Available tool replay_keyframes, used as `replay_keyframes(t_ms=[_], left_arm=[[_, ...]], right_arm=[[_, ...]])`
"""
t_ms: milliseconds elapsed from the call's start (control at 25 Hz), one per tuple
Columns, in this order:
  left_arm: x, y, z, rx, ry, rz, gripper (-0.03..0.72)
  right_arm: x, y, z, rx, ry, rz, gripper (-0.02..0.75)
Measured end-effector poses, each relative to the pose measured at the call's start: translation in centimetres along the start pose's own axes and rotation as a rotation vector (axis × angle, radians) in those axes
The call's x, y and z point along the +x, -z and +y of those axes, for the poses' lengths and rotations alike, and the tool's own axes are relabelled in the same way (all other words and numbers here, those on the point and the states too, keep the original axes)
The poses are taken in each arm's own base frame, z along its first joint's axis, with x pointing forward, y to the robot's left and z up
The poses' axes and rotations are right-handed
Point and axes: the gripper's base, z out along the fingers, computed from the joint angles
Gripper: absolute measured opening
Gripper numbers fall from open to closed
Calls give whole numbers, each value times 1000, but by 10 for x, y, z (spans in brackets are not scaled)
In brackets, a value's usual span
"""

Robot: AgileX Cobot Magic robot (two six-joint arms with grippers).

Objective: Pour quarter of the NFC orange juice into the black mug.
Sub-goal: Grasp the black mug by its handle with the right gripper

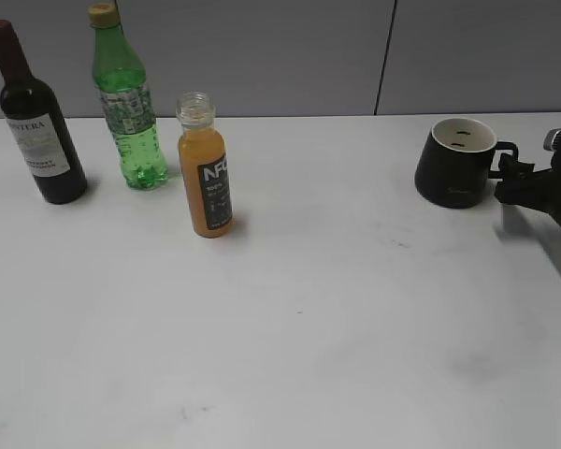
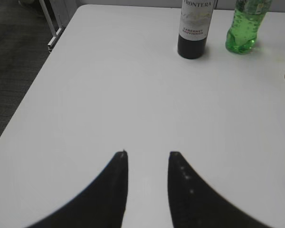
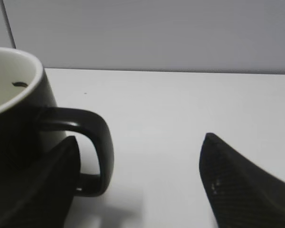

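**Right jaws wide at mug handle, juice untouched**

Exterior: the juice [image 1: 206, 176] stood upright on the counter [image 1: 337, 318], left of centre, cap off, full nearly to the neck. A green bottle [image 1: 128, 98] stood just behind-left of it, and a wine bottle [image 1: 33, 117] further left; all three were apart. The mug [image 1: 456, 164] sat far right, well apart from the juice, handle pointing right. The right gripper [image 1: 512, 178] was at the handle, entering from the right edge. The left gripper wasn't visible here.

Left wrist: the left gripper [image 2: 147, 154] hovered over bare counter, jaws partly apart, holding and touching nothing. The wine bottle and green bottle were ahead at the top; a sliver of the juice showed at the right edge.

Right wrist: the jaws were wide apart and empty. One jaw lay low beside the mug body, under or behind the handle [image 3: 97, 152]; contact couldn't be told. The other jaw was well off to the right, over bare counter. The handle sat between the jaws, nearer the left one.

Handling, as judged: the juice looked like thin plastic, light but top-heavy when full, and open, so a squeeze or tilt could spill it. Best gripped on the labelled body, mid-height, firm but not crushing. The mug looked rigid, heavier, glazed and slippery; the handle or the wall would be the place to hold it steady.
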Motion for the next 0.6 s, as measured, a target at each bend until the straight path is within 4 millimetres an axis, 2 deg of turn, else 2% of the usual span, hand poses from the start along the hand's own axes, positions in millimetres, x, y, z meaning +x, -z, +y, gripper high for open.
replay_keyframes(t_ms=[600], left_arm=[[0, 0, 0, 0, 0, 0, 231]], right_arm=[[4, -29, 1, -30, 16, -52, 594]])
